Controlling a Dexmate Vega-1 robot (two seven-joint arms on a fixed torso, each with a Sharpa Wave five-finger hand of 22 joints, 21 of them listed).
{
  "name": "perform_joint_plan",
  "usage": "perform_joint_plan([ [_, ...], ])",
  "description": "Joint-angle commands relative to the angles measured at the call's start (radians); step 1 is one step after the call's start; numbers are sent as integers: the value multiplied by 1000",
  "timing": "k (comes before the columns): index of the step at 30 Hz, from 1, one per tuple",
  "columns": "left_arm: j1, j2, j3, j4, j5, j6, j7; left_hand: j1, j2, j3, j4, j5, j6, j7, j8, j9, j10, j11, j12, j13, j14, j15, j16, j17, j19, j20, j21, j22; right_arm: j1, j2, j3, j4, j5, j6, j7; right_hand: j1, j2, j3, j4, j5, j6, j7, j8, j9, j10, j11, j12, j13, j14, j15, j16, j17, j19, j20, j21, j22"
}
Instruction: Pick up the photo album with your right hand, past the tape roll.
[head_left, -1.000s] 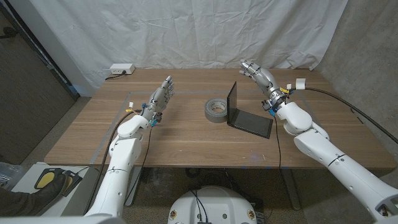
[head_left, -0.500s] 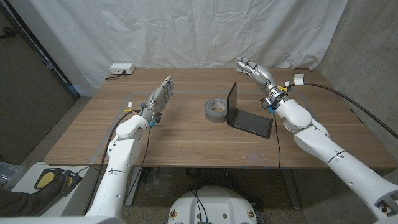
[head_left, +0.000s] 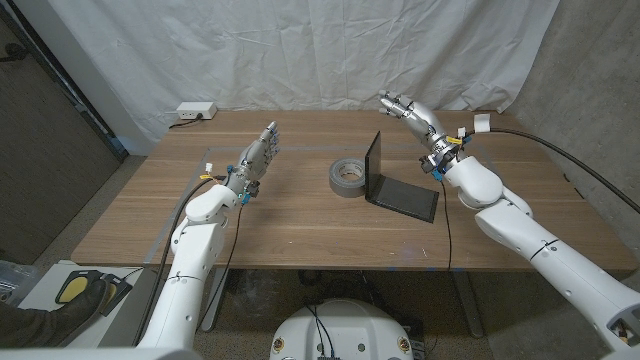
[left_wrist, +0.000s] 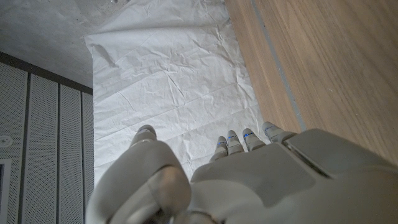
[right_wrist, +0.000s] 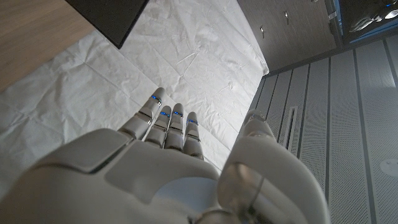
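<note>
Though near right hand (head_left: 405, 111), album (head_left: 398, 186) untouched

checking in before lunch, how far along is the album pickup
Early stage. Done: the right hand is raised above the table behind the album, fingers apart and holding nothing. In hand: the reach toward the album, which stands open on the table beside the tape roll. Left: closing on the album and lifting it. The left hand hangs open, away from both.
</note>
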Motion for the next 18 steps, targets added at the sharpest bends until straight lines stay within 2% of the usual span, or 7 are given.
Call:
perform_joint_plan([
  [1,5,-1,-2,-20,-7,0,-11,10,1,4,-5,-3,2,1,1,2,2,3,-2,6,3,6,-3,5,1,-88,-3,5,7,-37,4,-34,-46,-21,-10,7,2,4,-6,-5,8,-6,0,3,11,-4,7,3,1,-3,-2,4,-4,-33,-4,3],
  [9,8,-1,-4,-21,-4,10,-9,12,2,3,-5,-5,2,1,0,2,1,2,-3,6,2,5,-3,5,0,-87,-4,5,3,-65,6,-78,-107,-39,-33,18,8,10,-8,-4,10,-9,-2,3,14,-9,6,3,6,-6,-3,3,1,-34,-9,2],
  [18,11,-2,-5,-22,-2,4,-8,13,3,2,-5,-6,3,1,-1,2,1,1,-3,6,2,5,-3,5,0,-85,-6,5,13,-80,0,-96,-169,-63,-58,35,14,18,-13,-3,13,-22,-4,3,28,-12,7,3,14,-14,-3,2,10,-39,-15,2],
])
